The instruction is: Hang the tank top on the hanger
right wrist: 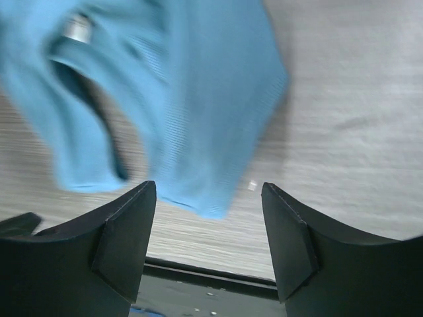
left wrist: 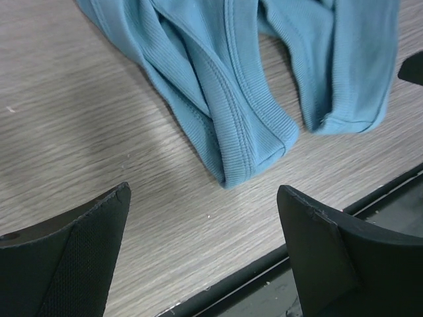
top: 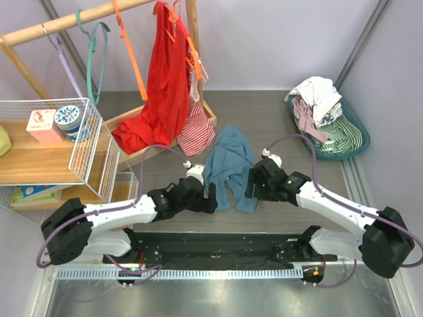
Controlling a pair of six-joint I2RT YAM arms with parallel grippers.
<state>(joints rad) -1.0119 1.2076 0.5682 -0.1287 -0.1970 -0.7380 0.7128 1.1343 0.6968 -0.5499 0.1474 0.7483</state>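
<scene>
The tank top (top: pixel 228 165) lies crumpled on the counter (top: pixel 277 119) between the two arms. It is dusty teal ribbed fabric with stitched straps folded over. The right wrist view blurs it, and a pale patch there is possibly a label. The hanger (top: pixel 134 66) hangs on the wooden rail (top: pixel 73 20), well apart. Both arms reach low. The left pincer (left wrist: pixel 205 205) and right pincer (right wrist: pixel 208 198) are spread, gripping nothing.

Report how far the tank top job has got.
Done: nothing yet. The tank top lies crumpled on the table, and the orange hanger hangs bare on the rail. In hand: the left gripper and right gripper are both open, low over the top's near edge, holding nothing. Left: grasp it, fetch the hanger, thread the straps on.
</scene>
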